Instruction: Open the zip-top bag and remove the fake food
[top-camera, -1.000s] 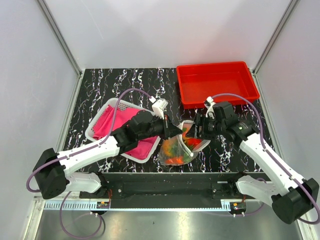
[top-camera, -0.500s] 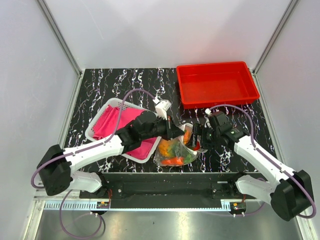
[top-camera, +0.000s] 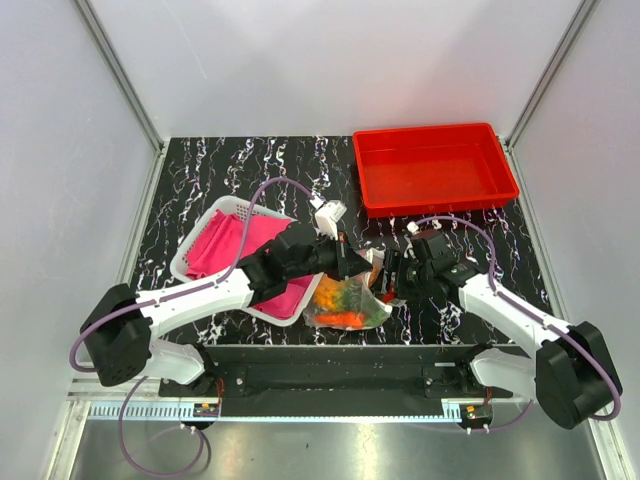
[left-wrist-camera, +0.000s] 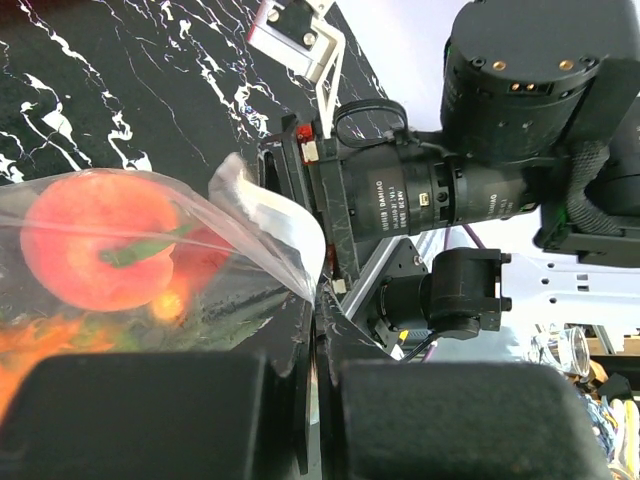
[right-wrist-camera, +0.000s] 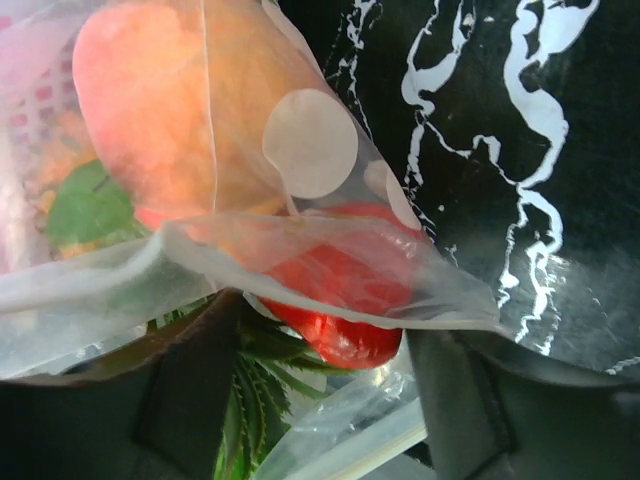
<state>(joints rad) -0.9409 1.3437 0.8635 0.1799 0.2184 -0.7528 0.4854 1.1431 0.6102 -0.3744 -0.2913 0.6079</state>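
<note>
Zip-top bag (top-camera: 362, 308), fake food (top-camera: 344, 319) seen inside: located at near-middle of table (top-camera: 200, 170), between both grippers. Left gripper (left-wrist-camera: 312, 340): jaws pressed together, bag's edge pinched. Right gripper (right-wrist-camera: 315, 395): jaws spread, bag film lying between them

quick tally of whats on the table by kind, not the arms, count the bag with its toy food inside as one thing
red tray: 1
white mesh basket: 1
pink cloth: 1
zip-top bag, toy food inside: 1
total: 4
</note>
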